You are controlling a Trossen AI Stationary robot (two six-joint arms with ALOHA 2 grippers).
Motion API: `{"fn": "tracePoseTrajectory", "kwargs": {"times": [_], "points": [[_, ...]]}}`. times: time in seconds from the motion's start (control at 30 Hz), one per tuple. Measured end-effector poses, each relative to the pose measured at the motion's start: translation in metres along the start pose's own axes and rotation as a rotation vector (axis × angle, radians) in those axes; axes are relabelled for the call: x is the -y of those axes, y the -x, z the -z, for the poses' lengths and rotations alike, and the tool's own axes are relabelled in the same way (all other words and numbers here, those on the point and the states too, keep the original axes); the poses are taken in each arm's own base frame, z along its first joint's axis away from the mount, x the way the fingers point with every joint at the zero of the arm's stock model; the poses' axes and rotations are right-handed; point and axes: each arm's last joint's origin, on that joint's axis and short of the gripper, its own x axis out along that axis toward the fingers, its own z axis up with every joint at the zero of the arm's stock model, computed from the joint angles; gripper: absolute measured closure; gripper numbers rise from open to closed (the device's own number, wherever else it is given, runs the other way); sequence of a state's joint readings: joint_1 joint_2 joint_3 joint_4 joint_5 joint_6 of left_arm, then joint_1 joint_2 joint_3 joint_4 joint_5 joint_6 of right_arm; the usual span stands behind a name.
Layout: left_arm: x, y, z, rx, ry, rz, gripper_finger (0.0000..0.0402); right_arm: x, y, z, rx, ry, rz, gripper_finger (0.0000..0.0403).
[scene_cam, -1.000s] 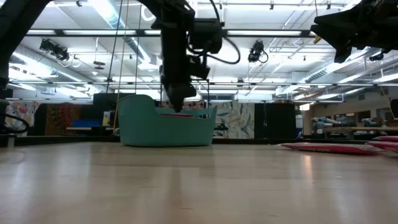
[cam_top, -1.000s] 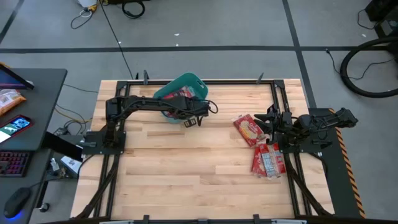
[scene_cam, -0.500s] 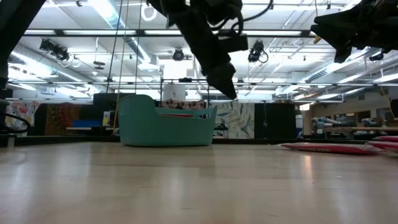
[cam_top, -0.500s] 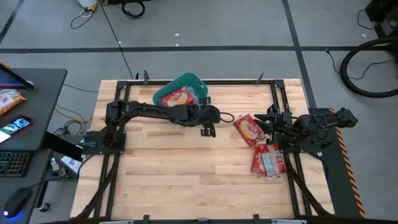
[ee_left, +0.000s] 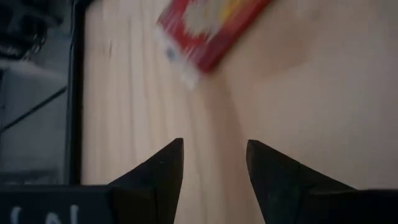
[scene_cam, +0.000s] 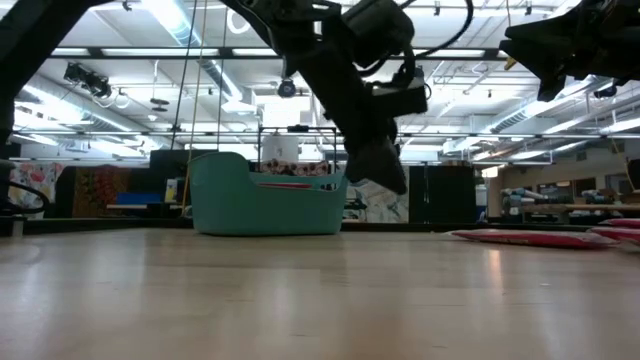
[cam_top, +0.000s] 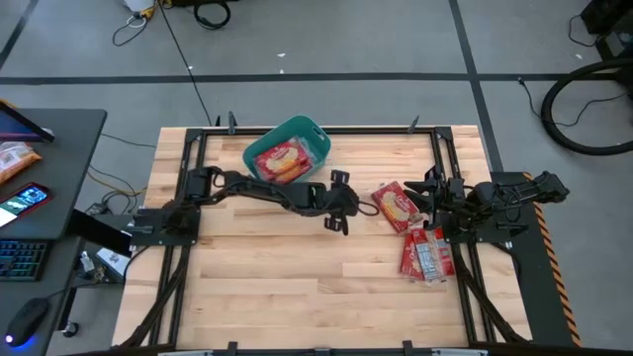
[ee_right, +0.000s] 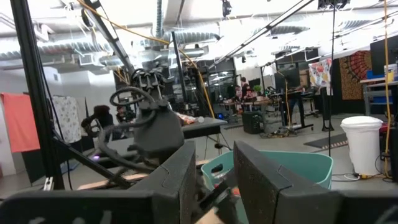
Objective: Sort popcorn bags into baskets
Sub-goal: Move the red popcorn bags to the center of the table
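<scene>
My left gripper hangs open and empty above the table's middle, fingers pointing down, between the teal basket and the loose popcorn bags; it also shows in the low view and in its own wrist view. The nearest red popcorn bag lies flat on the table just to its right and shows in the left wrist view. More red bags lie flat nearer the front right. The basket stands at the far middle with red bags inside. My right gripper waits open by the right edge, above the bags.
A dark metal frame runs round the table's edges. Bare wood lies across the near half of the table. In the low view the basket stands at the back and the flat bags lie at the right.
My left gripper has gone from the basket's near side toward the table's right edge and a little toward the near edge, and down, ending close beside the nearest loose popcorn bag. The bags in the basket have come into view behind it.
</scene>
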State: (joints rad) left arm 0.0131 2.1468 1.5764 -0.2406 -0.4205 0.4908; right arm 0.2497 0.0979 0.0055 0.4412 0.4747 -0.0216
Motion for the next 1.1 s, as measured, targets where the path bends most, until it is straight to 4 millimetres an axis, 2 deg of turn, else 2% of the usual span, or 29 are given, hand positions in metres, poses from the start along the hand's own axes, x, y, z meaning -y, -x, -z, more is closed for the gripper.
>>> {"fn": "tracePoseTrajectory", "kwargs": {"times": [0.27,0.47,0.6,0.7,0.93,1.1], "points": [[0.001,0.004,-0.017,0.175,0.031,0.013,0.0221,0.000,0.000,0.000,-0.001,0.000,-0.002,0.0289],[0.025,0.002,-0.031,0.322,-0.084,0.099,0.0221,0.000,0.000,0.000,-0.001,0.001,-0.004,0.0289],[0.043,0.006,-0.033,0.315,-0.148,0.121,0.0221,0.000,0.000,0.000,-0.001,0.001,-0.004,0.0289],[0.051,0.016,-0.033,0.228,-0.154,0.075,0.0229,0.000,0.000,0.000,-0.002,0.001,-0.004,0.0289],[0.056,0.046,-0.042,0.200,-0.188,0.045,0.0279,0.000,0.000,0.000,0.000,0.000,-0.004,0.0289],[0.063,0.059,-0.038,0.182,-0.194,0.067,0.0306,0.000,0.000,0.000,0.001,-0.001,-0.004,0.0289]]}}
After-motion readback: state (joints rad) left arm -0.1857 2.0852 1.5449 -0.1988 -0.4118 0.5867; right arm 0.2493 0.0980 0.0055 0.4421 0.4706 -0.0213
